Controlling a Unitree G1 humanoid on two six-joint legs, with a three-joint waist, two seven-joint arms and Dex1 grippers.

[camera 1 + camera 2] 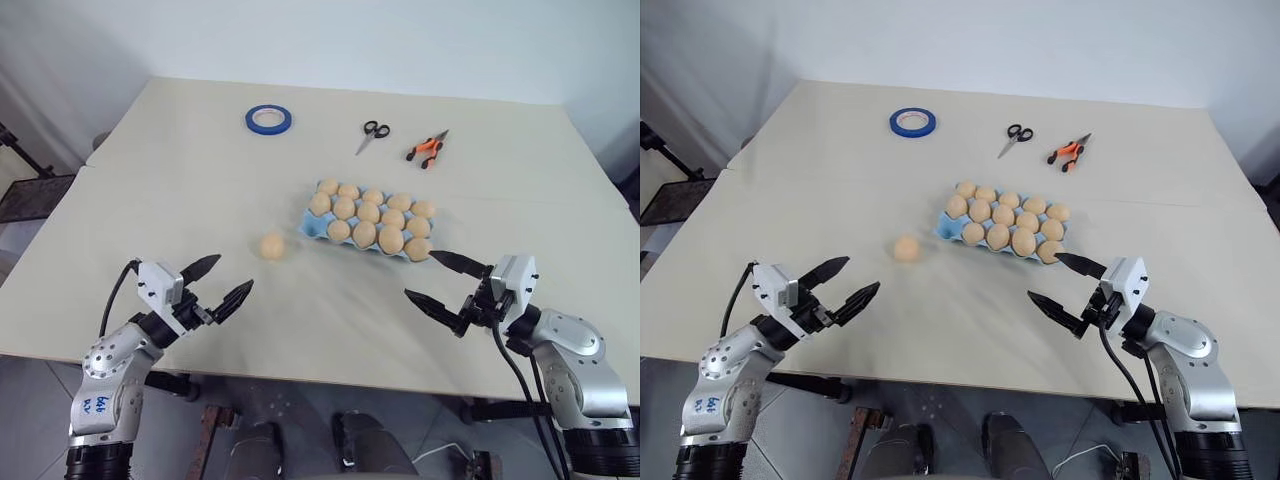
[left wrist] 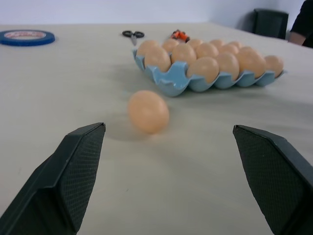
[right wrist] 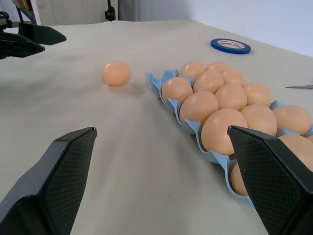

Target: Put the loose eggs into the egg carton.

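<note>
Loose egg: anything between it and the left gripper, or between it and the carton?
Nothing visible. The loose egg lies alone on bare table, ahead of the open left gripper. The strip of table between the egg and the egg carton is bare too. From here all the carton's pockets but one look filled.

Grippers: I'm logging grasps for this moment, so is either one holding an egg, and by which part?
Nothing is held. The left gripper and right gripper are both open and empty; the loose egg lies on the table.

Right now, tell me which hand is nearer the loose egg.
Left. The left hand sits just short of the loose egg, open toward it; the right hand is across the table beside the egg carton.
</note>
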